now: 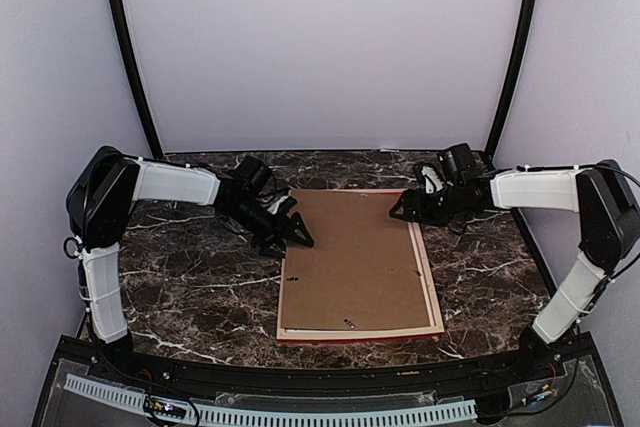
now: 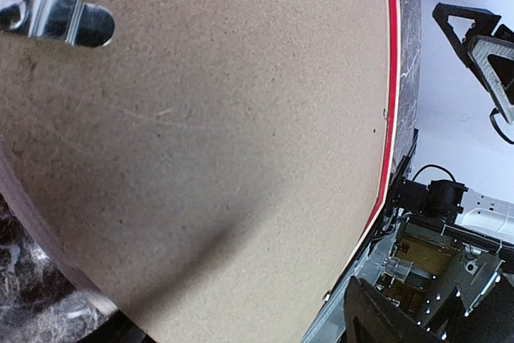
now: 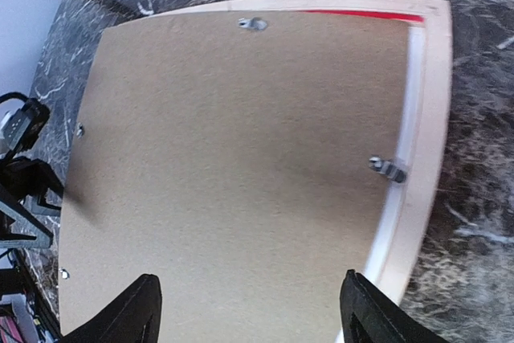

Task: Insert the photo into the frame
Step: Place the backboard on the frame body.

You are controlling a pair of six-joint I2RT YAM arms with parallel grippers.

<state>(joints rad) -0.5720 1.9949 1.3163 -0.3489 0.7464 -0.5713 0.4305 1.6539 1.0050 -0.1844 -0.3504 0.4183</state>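
Lying face down on the dark marbled surface, the frame shows its pale wood back, with a thin line of red front along its edges. Its long axis runs from the arm bases towards the back wall. Its far short edge spans the gap between the two end effectors, and the rest of it reaches back from them towards the bases.

A brown backing board fills the opening of the frame. The photo cannot be seen in any view.

The left end effector sits at the left long rail near the far left corner, with its tips pointing inward at the board. Its fingers are spread and nothing is between them. Whether the tips touch the rail cannot be told.

The right end effector sits at the far right corner and points inward from the other side. In its wrist view the two fingers stand wide apart above the board, released and holding nothing.

In that same view, the right-hand rail passes beneath the right finger. A small metal turn clip sits at that rail's inner edge, ahead of the right finger. A metal hanger lies on the board near the short edge farthest from the fingers.

The left wrist view shows the board close below the camera, with another hanger tab on it.
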